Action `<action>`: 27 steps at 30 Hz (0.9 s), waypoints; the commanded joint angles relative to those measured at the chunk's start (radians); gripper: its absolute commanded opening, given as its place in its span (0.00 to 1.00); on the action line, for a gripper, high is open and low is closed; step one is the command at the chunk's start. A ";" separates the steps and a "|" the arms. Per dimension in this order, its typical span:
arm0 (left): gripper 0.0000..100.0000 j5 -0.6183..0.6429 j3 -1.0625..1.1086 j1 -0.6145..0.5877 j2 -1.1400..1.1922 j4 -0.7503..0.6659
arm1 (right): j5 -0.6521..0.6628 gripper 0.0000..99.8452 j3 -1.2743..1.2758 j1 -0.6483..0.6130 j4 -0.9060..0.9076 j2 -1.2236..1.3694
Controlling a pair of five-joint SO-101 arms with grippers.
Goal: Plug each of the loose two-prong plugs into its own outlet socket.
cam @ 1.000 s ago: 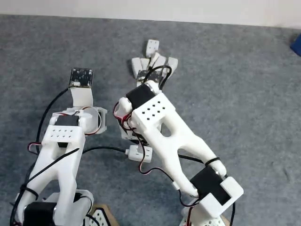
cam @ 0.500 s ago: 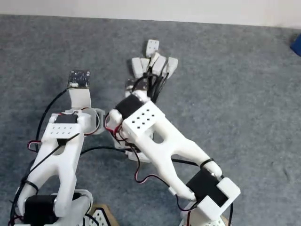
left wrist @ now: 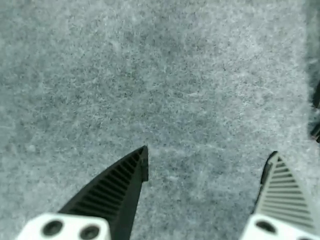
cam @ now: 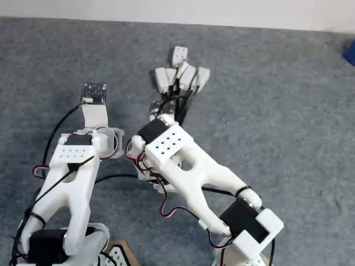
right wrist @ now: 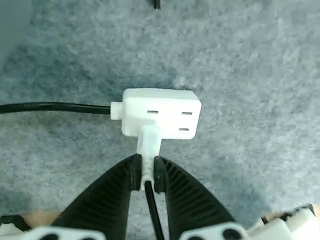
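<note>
One white plug [right wrist: 149, 140] — against the white outlet block [right wrist: 167, 111] — sits clamped in right end effector [right wrist: 146, 164]; left end effector [left wrist: 208, 152] apart.

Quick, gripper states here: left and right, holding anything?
Left gripper: open, holding nothing.
Right gripper: closed on a white plug at the outlet block.

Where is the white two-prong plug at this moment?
In the right wrist view, the white plug sits clamped in the right gripper, its front end against the white outlet block on the grey carpet.
</note>
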 commanded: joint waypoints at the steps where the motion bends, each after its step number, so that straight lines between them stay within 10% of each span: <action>1: 0.36 0.008 -0.033 -0.005 -0.001 -0.015 | 0.037 0.01 -0.125 0.012 0.076 -0.019; 27: 0.36 0.008 -0.033 -0.005 0.001 -0.012 | 0.140 0.01 -0.208 0.084 0.099 -0.010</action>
